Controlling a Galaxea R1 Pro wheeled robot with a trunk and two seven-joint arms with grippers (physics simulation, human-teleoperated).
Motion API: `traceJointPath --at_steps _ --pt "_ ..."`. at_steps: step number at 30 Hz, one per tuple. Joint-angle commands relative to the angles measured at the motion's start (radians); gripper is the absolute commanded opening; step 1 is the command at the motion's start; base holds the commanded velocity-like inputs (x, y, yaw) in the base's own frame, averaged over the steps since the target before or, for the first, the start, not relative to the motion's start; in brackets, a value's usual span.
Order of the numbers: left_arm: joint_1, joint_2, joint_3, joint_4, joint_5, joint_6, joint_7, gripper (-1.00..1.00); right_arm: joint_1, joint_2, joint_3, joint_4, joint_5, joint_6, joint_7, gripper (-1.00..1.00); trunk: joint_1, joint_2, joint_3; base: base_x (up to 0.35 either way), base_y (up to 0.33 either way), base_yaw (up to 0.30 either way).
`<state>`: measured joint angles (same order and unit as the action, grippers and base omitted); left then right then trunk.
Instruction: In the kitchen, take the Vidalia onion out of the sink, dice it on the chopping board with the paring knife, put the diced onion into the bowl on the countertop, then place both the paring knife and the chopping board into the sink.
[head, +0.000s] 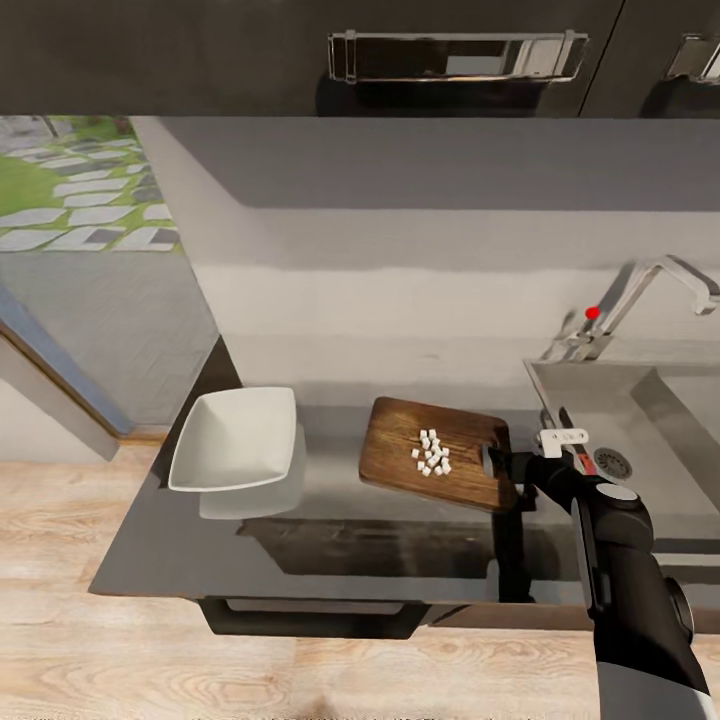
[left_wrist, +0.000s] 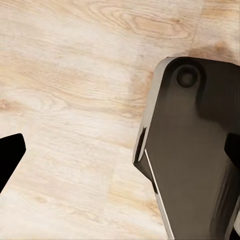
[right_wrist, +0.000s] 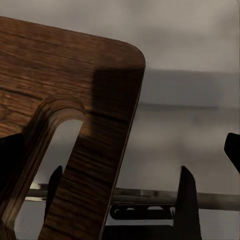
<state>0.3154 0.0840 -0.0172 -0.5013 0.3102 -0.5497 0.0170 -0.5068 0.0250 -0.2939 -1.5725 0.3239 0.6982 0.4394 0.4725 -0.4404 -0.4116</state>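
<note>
At the counter's near right, the right gripper (head: 497, 462) is open around the slot end of the chopping board (head: 420, 455), which lies flat. The diced onion (head: 432, 453) sits loose on it, so any tilt could spill dice onto the countertop (head: 330, 505). The bowl (head: 238, 450) waits left, open room between; the sink (head: 640, 420) lies right. Left gripper: empty.

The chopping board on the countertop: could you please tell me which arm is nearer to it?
Right. The right end effector is at the chopping board's slot-handle end; the left end effector hangs over the wood floor.
</note>
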Motion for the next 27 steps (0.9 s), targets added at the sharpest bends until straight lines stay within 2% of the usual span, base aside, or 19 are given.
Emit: traceJointPath --at_steps 1,27 --pt "0.001 0.000 -0.002 -0.002 0.003 -0.001 0.002 1.00 -0.001 0.001 -0.002 -0.001 0.010 0.003 0.010 1.00 0.000 -0.002 -0.003 0.000 0.000 0.000" --pt "0.001 0.000 -0.002 -0.002 0.003 -0.001 0.003 1.00 -0.001 0.001 -0.002 -0.001 0.010 0.003 0.010 1.00 0.000 -0.002 -0.045 0.000 0.000 0.000"
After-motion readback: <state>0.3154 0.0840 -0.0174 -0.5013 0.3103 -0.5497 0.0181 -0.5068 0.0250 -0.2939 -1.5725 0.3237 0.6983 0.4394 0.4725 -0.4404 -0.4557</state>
